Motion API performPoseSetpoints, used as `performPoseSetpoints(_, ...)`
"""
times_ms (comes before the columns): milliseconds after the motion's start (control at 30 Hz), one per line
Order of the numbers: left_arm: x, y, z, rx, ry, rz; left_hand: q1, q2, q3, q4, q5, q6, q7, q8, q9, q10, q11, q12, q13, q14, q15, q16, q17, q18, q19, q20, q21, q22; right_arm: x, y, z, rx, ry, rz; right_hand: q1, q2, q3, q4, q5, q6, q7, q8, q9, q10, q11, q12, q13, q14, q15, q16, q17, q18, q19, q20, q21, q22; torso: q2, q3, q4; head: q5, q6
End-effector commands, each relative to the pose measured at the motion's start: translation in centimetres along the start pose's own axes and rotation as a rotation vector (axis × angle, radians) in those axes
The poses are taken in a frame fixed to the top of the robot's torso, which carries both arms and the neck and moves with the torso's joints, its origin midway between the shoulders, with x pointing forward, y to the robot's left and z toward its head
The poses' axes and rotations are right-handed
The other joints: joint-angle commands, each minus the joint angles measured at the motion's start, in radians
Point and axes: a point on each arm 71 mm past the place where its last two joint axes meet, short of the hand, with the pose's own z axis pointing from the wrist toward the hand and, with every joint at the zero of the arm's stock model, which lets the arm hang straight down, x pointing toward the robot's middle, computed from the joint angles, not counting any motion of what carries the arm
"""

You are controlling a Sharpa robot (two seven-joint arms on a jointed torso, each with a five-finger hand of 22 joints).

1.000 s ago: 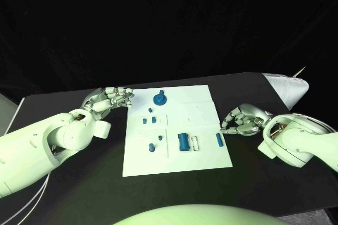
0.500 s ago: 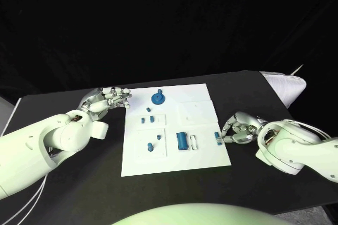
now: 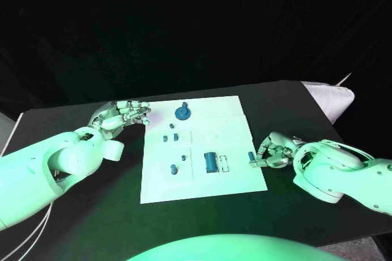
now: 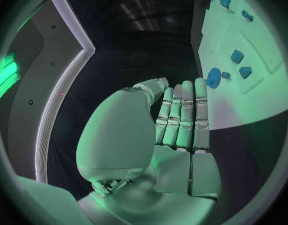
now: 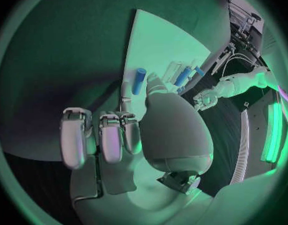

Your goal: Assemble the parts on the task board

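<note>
Black table, white task board (image 3: 204, 182) in the middle — your right hand (image 3: 273, 149) sits beside the small blue peg (image 3: 251, 157) at its edge, fingers apart, holding nothing. Pinch it squarely. Left hand (image 3: 122, 115) is open — idle.

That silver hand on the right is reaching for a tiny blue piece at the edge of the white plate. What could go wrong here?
The small blue part lies close to the task board's right edge, so the right hand might knock it onto the black table. It might also nudge the board and disturb the larger blue cylinder. The left hand hovers off the board and does not steady it.
</note>
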Motion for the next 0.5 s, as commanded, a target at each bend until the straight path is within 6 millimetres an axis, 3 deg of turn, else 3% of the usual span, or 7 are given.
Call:
performPoseSetpoints(33, 0.2, -0.1, 0.0, 0.009, 0.008, -0.009, -0.005, 0.004, -0.005, 0.005, 0.006, 0.007, -0.001, -0.006, 0.001, 0.005, 0.002, -0.004, 0.001, 0.008, 0.001, -0.004, 0.002, 0.004, 0.007, 0.002, -0.005, -0.002, 0.4, 0.1, 0.2, 0.015, -0.005, -0.036, 0.012, 0.01, -0.006, 0.0, 0.006, -0.001, -0.004, -0.005, -0.003, 0.106, -0.006, 0.002, 0.263, 0.104, -0.008, 0.004, 0.263, -0.012, 0.085, -0.005, 0.003, 0.223, 0.0, 0.0004, 0.0004, 0.0, -0.001)
performPoseSetpoints(333, 0.0, -0.1, 0.0, 0.005, 0.005, -0.008, -0.006, 0.005, -0.005, 0.006, 0.006, 0.008, -0.001, -0.006, 0.001, 0.005, 0.002, -0.005, 0.001, 0.008, 0.001, -0.004, 0.002, 0.004, 0.007, 0.003, -0.006, -0.002, 0.8, 1.1, 0.5, -0.003, -0.021, -0.026, 0.039, 0.028, -0.011, -0.001, 0.072, -0.005, -0.003, -0.003, -0.004, 0.106, -0.006, 0.002, 0.263, 0.104, -0.008, 0.004, 0.263, -0.012, 0.086, -0.005, 0.005, 0.224, 0.0, 0.0, -0.0003, 0.002, -0.003)
performPoseSetpoints(500, 0.0, 0.0, 0.0, 0.003, 0.005, -0.009, -0.006, 0.005, -0.005, 0.006, 0.006, 0.008, -0.001, -0.006, 0.001, 0.005, 0.002, -0.005, 0.001, 0.008, 0.001, -0.004, 0.002, 0.004, 0.007, 0.003, -0.006, -0.002, 1.1, 1.3, 0.7, 0.006, 0.004, -0.044, 0.104, 0.033, 0.034, -0.004, 0.077, -0.008, -0.005, -0.006, -0.009, 0.106, -0.007, 0.002, 0.263, 0.104, -0.01, 0.004, 0.263, -0.012, 0.086, -0.006, 0.004, 0.225, -0.001, -0.0005, -0.0003, 0.002, -0.004)
